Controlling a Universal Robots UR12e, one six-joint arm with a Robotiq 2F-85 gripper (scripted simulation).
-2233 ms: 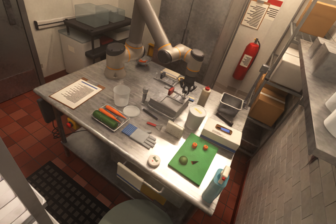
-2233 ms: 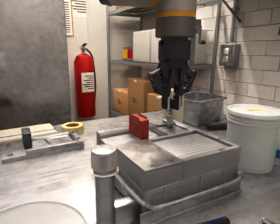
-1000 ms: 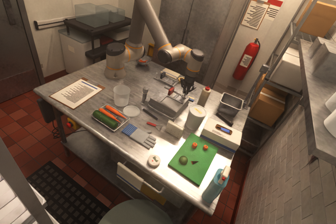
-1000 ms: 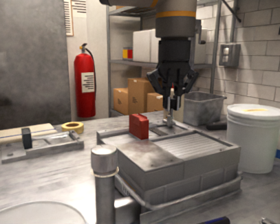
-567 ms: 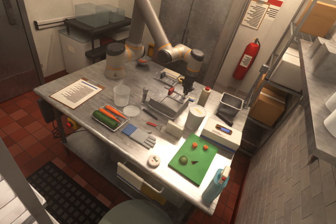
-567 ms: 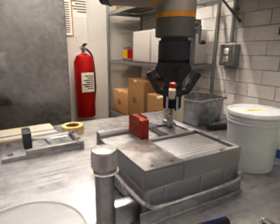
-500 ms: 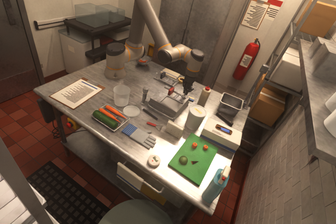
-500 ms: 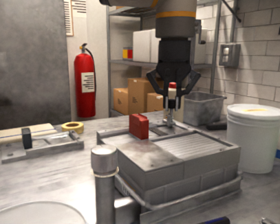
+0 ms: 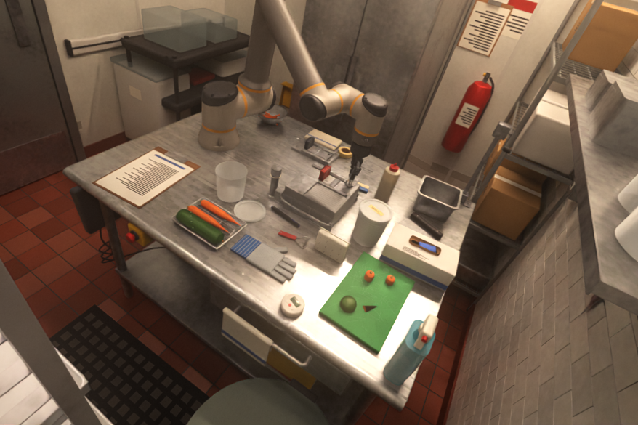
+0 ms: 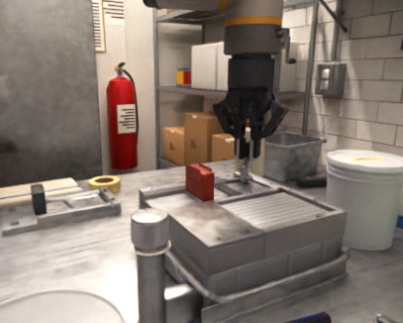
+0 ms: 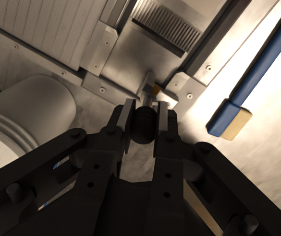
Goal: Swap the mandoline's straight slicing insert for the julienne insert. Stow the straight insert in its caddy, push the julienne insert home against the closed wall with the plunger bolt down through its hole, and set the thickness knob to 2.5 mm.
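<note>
The plunger bolt's shaft is mostly hidden below its dark round knob [image 11: 143, 124], which the two fingers of my gripper [image 11: 142, 111] clamp from either side. The gripper [image 10: 247, 148] hangs straight down over the far end of the grey mandoline [image 9: 320, 196], at the insert channel. An insert with fine teeth [image 11: 166, 31] sits in the mandoline's bed beyond the bolt. A red block [image 10: 200, 182] stands on the mandoline's far left edge. A blue and tan bar [image 11: 252, 73] lies on the table right beside the mandoline. The caddy [image 10: 55, 204] sits on the table to the far left.
A white bucket [image 9: 372, 221] stands close to the mandoline's near right. A squeeze bottle [image 9: 387, 182] and a metal bin [image 9: 438, 198] stand to the right, a roll of tape [image 10: 105, 183] by the caddy, and a steel shaker [image 10: 150, 257] at the mandoline's front.
</note>
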